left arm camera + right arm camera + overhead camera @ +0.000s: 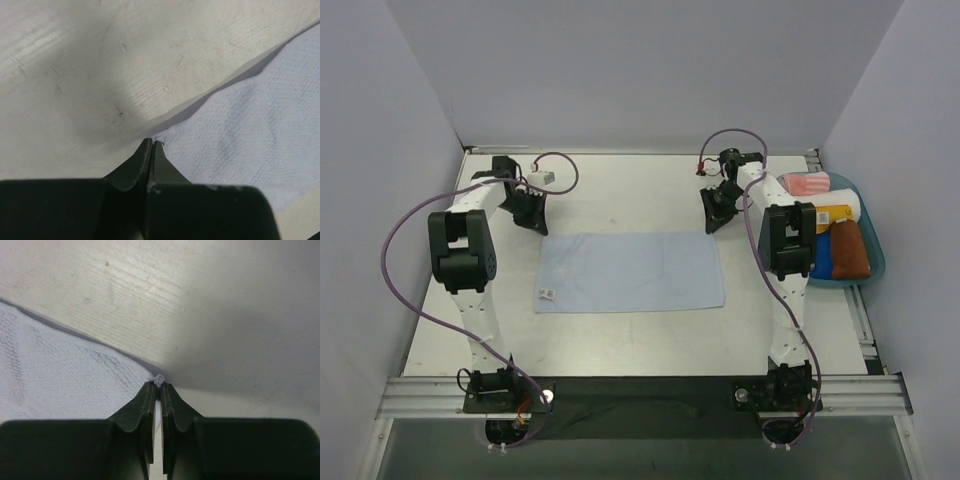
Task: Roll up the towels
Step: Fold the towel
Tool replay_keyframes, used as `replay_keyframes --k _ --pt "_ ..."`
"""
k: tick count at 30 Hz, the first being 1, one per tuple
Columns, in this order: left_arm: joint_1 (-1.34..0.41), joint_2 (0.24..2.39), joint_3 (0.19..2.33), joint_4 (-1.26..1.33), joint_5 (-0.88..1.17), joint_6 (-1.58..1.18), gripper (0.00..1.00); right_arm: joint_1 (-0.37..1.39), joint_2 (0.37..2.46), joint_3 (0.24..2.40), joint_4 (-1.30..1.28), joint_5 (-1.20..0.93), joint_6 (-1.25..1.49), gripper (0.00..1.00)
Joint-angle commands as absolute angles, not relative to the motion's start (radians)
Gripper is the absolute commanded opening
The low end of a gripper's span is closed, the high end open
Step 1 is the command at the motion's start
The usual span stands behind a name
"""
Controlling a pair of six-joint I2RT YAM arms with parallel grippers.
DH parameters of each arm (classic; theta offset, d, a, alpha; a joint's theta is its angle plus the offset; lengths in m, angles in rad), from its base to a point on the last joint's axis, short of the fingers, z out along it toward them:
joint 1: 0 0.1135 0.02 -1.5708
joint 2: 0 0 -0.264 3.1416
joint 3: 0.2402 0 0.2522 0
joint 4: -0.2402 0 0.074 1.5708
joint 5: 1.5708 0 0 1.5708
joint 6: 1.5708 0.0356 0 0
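A light-blue towel (630, 272) lies spread flat in the middle of the table, a small label at its near left corner. My left gripper (535, 222) is shut at the towel's far left corner, where the left wrist view shows the jaws (152, 142) pressed together on the very tip of the cloth (250, 130). On the far right corner my right gripper (712, 225) is shut too; a small nub of towel (60, 370) pokes out between its tips (160, 384). A rust-brown towel (848, 250) lies rolled in the tray at the right.
A teal tray (876, 270) at the table's right edge also holds a pink-and-white striped cloth (805, 184), a yellow cloth (832, 212) and a blue one (822, 258). Walls close in the table on three sides.
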State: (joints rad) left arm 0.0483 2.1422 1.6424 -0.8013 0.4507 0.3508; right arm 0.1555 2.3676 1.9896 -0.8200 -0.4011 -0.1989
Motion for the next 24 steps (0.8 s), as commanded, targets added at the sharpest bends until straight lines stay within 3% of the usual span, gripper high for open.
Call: replay_keyframes --k 1,11,24 --pt "0.058 2.14 1.712 -0.79 0.48 0.351 0.0 0.144 2.321 2.058 -0.848 -0.393 -0.201 0.0" --pt "0.063 2.056 1.732 -0.814 0.523 0.406 0.0 0.129 2.237 2.076 -0.85 -0.365 -0.218 0.0" --pt "0.097 1.767 1.408 -0.903 0.592 0.646 0.0 0.129 1.979 1.743 -0.847 -0.367 -0.301 0.0"
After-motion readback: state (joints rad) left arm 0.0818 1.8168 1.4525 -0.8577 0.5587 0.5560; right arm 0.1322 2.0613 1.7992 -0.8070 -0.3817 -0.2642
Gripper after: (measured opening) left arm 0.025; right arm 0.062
